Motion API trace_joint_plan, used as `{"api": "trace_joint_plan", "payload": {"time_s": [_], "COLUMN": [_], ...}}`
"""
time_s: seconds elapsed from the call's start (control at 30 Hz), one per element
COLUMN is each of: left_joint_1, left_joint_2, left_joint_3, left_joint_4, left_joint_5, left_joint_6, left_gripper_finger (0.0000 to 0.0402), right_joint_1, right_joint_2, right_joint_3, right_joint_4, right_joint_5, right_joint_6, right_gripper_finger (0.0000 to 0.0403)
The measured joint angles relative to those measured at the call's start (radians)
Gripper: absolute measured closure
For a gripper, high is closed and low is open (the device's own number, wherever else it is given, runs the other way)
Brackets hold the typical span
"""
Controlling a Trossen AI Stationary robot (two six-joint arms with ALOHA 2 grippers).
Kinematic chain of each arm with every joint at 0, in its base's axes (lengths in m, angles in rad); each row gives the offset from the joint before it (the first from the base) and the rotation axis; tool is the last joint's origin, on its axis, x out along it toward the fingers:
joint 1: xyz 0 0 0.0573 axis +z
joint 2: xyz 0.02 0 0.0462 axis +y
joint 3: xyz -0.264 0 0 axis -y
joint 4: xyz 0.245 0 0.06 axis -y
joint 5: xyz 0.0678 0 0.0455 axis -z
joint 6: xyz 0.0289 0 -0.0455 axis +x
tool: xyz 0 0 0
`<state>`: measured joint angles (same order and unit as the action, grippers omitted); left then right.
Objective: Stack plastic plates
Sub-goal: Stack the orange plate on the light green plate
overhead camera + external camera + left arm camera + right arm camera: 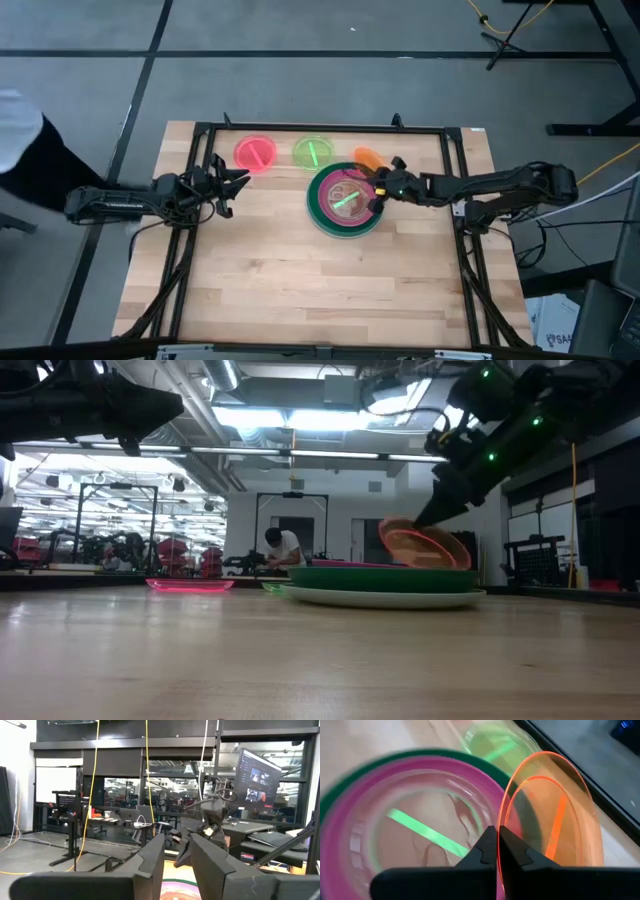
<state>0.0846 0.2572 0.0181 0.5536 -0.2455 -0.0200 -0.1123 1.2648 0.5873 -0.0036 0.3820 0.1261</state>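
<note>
**Operator:** What is held nearest the right wrist camera, and how is the stack built so far?

**Technician:** The small translucent orange plate (555,815) is gripped by its rim in the right gripper (498,851), whose fingers are clenched on it. The plate is held tilted on edge, at the far side of the stack. The stack itself (345,198) is seen at the middle of the wooden table (300,280): a pale large plate at the bottom (380,598), a dark green large plate (385,578) on it, a magenta large plate (420,770) above that, and a small neon green translucent plate (347,200) lying inside. A fourth large plate cannot be made out.

**Operator:** What is left?

**Technician:** The orange plate is not yet laid down. Farther back, two small plates lie apart on the table: a pink-red translucent plate (255,153) and a second neon green plate (313,152). Both are judged to remain for stacking, so roughly over half is done.

**Operator:** And the left arm?

**Technician:** The left gripper (232,187) is held raised near the pink-red plate, fingers parted and grasping nothing.
</note>
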Motion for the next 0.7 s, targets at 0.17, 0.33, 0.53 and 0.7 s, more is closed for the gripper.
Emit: {"api": "trace_joint_plan", "payload": {"time_s": [0.17,0.33,0.53,0.7], "left_joint_1": [0.000,0.000,0.000,0.000], "left_joint_2": [0.000,0.000,0.000,0.000], "left_joint_3": [0.000,0.000,0.000,0.000], "left_joint_4": [0.000,0.000,0.000,-0.001], "left_joint_5": [0.000,0.000,0.000,0.000], "left_joint_6": [0.000,0.000,0.000,-0.001], "left_gripper_finger": [0.0315,0.0315,0.0315,0.0316], "right_joint_1": [0.090,0.174,0.254,0.286], "right_joint_2": [0.000,0.000,0.017,0.061], "right_joint_3": [0.000,0.000,0.001,0.002], "right_joint_4": [0.099,0.165,0.195,0.209], "right_joint_5": [0.000,0.019,0.005,-0.041], "right_joint_6": [-0.005,-0.049,-0.108,-0.130], "right_gripper_finger": [0.0402,0.0402,0.0402,0.0402]}}
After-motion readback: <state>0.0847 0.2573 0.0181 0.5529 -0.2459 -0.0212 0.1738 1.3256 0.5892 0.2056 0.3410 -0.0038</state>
